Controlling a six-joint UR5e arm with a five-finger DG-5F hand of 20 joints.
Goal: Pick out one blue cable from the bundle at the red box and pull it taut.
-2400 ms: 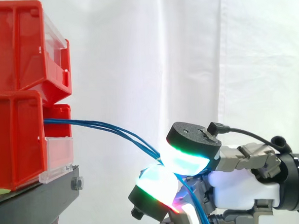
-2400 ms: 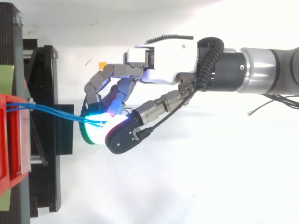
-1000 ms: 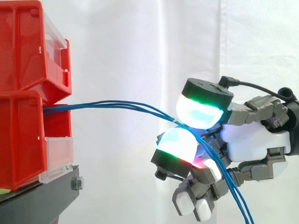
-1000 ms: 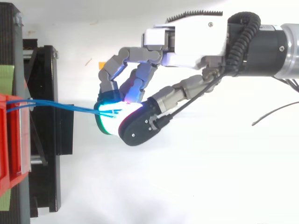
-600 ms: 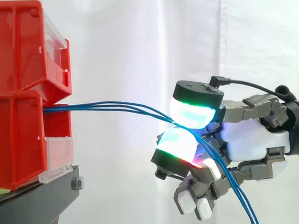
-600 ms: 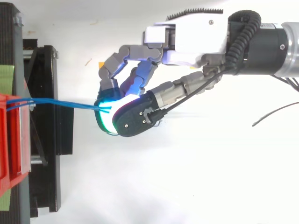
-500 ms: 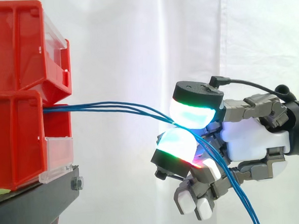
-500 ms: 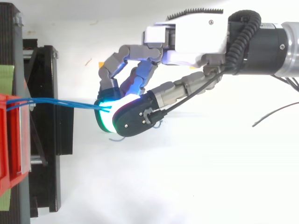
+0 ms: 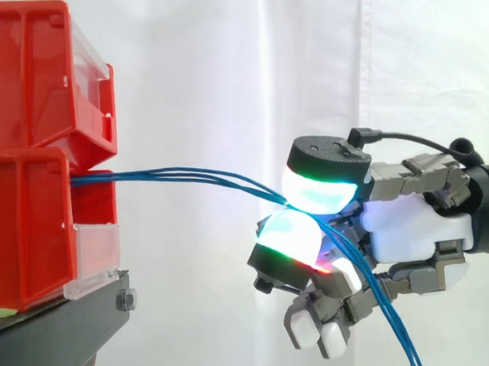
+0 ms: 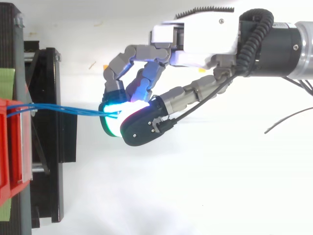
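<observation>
Blue cables (image 9: 186, 177) (image 10: 68, 108) run out of the red box (image 9: 27, 221) (image 10: 12, 152) at the left and stretch to the right in a shallow arc. My hand (image 9: 410, 235) (image 10: 195, 36) reaches in from the right. Its thumb and a finger, pads glowing cyan and green, pinch the cables between them, about mid-view in the side view. Behind the pinch the cables drop down past the palm and out of the bottom edge (image 9: 395, 340). The other fingers are curled under the palm.
A second red bin (image 9: 31, 80) is stacked on the first, with a clear label holder (image 9: 95, 254) at the front. Both stand on a black stand (image 9: 63, 335) (image 10: 46, 132) at the left. A white curtain hangs behind.
Since 2.4 s ago the hand has risen and drawn right with the cables, flattening their sag. Over the last half second the thumb has lowered slightly; otherwise almost nothing has moved.
</observation>
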